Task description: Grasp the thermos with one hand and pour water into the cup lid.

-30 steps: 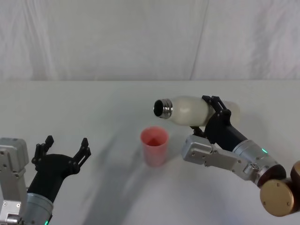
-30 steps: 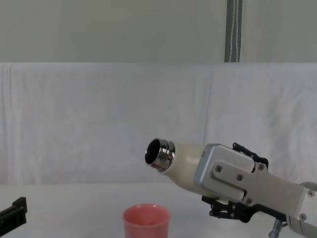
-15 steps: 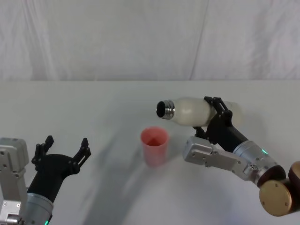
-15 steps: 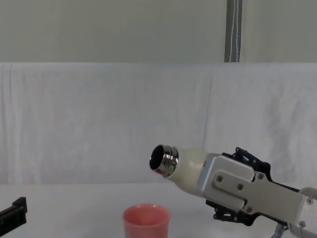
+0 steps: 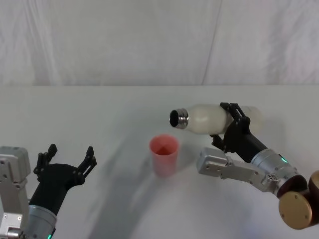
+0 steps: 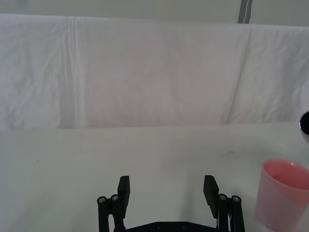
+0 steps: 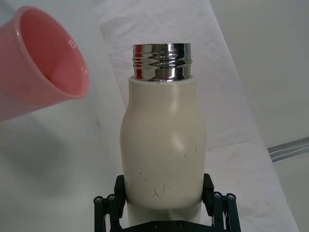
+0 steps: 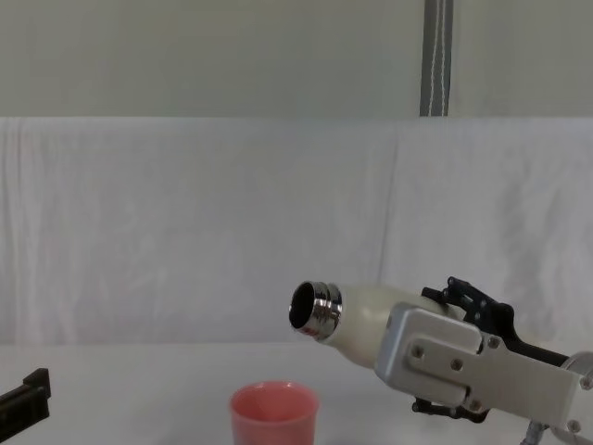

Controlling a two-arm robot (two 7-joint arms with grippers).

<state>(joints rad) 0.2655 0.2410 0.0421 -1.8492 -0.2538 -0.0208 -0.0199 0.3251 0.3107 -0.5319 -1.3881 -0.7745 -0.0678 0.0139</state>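
- We see our right gripper (image 5: 230,124) clamped round the tall cream-white steel-necked thermos (image 5: 209,118), held nearly level in the air, neck toward 9 o'clock
- The small pink round cup lid (image 5: 164,155) stands upright on the white table (image 5: 99,114), at 7 o'clock from the thermos mouth, apart from it
- Our left gripper (image 5: 67,158) rests at 9 o'clock of the cup, fingers spread wide, holding nothing

Tall cream-white thermos bottle with shiny steel neck (image 5: 207,119): held up in the air, lying almost flat, open mouth pointing toward the cup, a bit above it.
Small pink round cup lid (image 5: 164,154): standing upright on the desk, open side up.
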